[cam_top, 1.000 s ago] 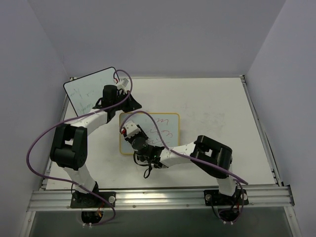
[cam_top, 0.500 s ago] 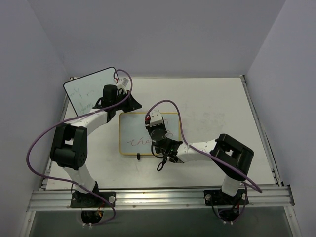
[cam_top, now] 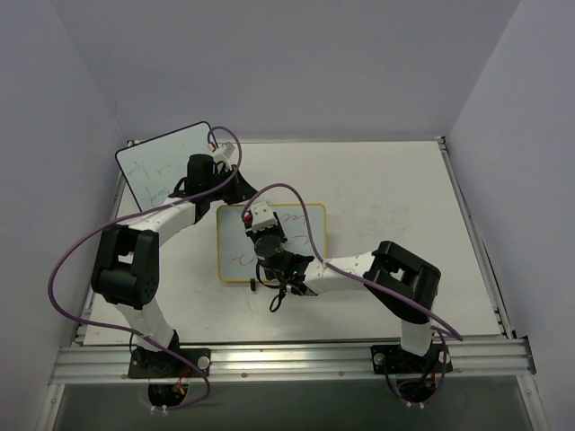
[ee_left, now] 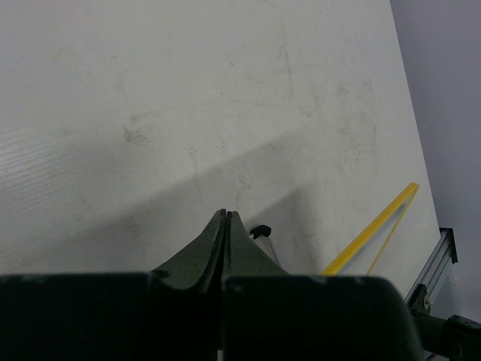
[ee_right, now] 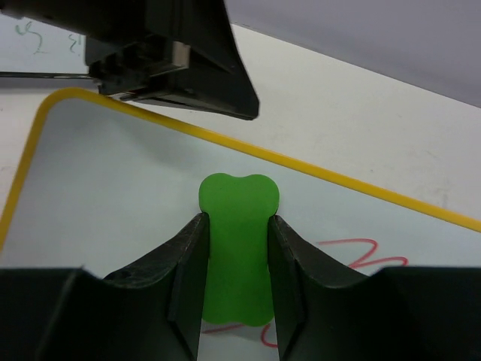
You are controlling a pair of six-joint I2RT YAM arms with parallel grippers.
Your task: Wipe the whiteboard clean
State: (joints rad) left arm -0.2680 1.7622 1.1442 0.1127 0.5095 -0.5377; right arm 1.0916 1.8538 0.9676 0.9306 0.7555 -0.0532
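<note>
The yellow-framed whiteboard (cam_top: pixel 304 262) lies flat in the middle of the table, with red scribbles on its lower left and right parts. My right gripper (cam_top: pixel 260 230) is over its upper left part, shut on a green eraser (ee_right: pixel 239 248) that rests on the board surface (ee_right: pixel 113 188). Red marks (ee_right: pixel 353 248) show beside the eraser. My left gripper (cam_top: pixel 241 190) is shut and empty at the board's far left corner. Its tip (ee_left: pixel 225 215) hovers above the table beside the yellow frame (ee_left: pixel 372 233) and a black clip foot (ee_left: pixel 260 231). It also shows in the right wrist view (ee_right: pixel 173 60).
A black-framed whiteboard (cam_top: pixel 164 162) with faint writing leans at the back left, just behind the left arm. The white table (cam_top: pixel 395 197) stretches to the right, bounded by grey walls and a metal rail (cam_top: pixel 287 359) at the near edge.
My right gripper swept the eraser from the board's left side to the right, then back toward the upper left. The left gripper stayed at the board's far corner.
</note>
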